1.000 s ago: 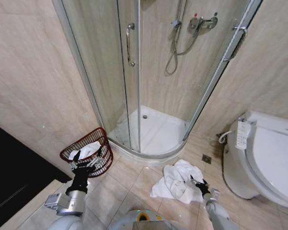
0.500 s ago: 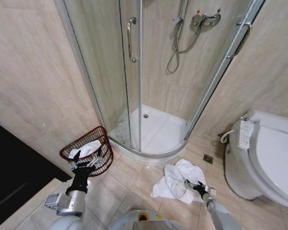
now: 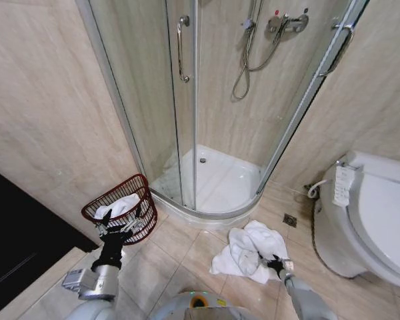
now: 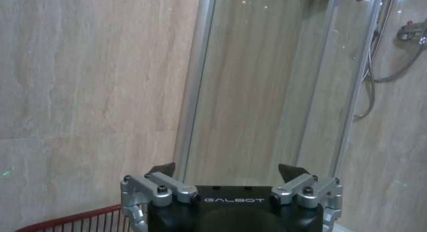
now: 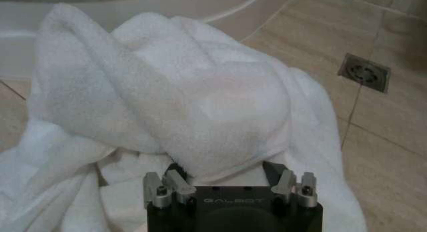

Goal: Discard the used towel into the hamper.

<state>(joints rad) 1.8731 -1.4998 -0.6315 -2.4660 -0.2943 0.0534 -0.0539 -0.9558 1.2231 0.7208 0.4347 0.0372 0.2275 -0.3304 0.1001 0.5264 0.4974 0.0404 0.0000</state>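
The used towel [image 3: 243, 248] is white and lies crumpled on the tile floor in front of the shower tray. My right gripper [image 3: 270, 262] is low at its near right edge. In the right wrist view a thick fold of the towel [image 5: 200, 102] bulges between the spread fingers of the right gripper [image 5: 223, 171], which is open. The hamper [image 3: 113, 197], a dark red wire basket, stands by the left wall with white cloth inside. My left gripper [image 3: 122, 227] hangs open just in front of it, empty. The left wrist view shows the left gripper [image 4: 227, 169] and the hamper's rim [image 4: 73, 222].
A curved glass shower enclosure [image 3: 187, 120] with a white tray [image 3: 213, 187] stands ahead. A white toilet [image 3: 373, 213] is on the right, with a floor drain [image 3: 290, 220] beside it. A dark panel [image 3: 13, 240] lies at the left. Bare tiles separate hamper and towel.
My right gripper has moved forward and left into the towel's edge. The left arm has stayed put. The head view has shifted slightly.
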